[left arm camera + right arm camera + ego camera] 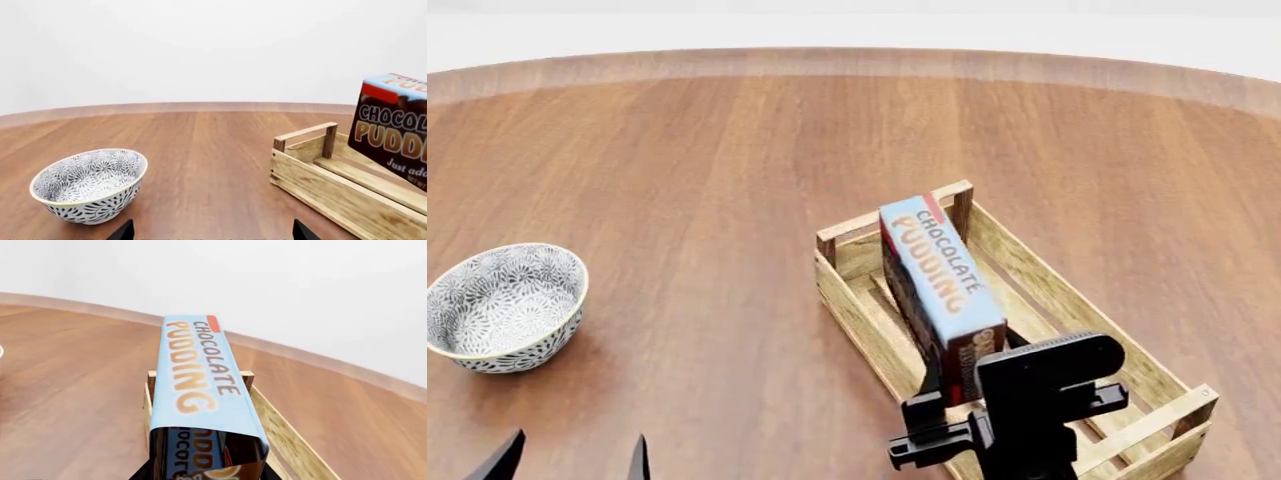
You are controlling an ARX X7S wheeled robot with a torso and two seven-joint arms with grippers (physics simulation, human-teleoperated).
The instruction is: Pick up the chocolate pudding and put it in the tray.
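Chocolate pudding (941, 290): stood on edge above the tray (857, 312), one end held by the right gripper (961, 385), long axis along the crate; whether it rested on the slats could not be told.
Risk, tipping: judged likely to topple against a side rail if let go while upright on its narrow face.
Risk, snagging: the carton sat near the left-hand rail (head view), so a skewed descent could catch the rail.
Right claw: pinched on the carton's near end; dark fingers (143, 472) showed at both its sides.
Left claw (567, 462): spread, holding nothing, low over the table (694, 150) near the bowl (501, 305).
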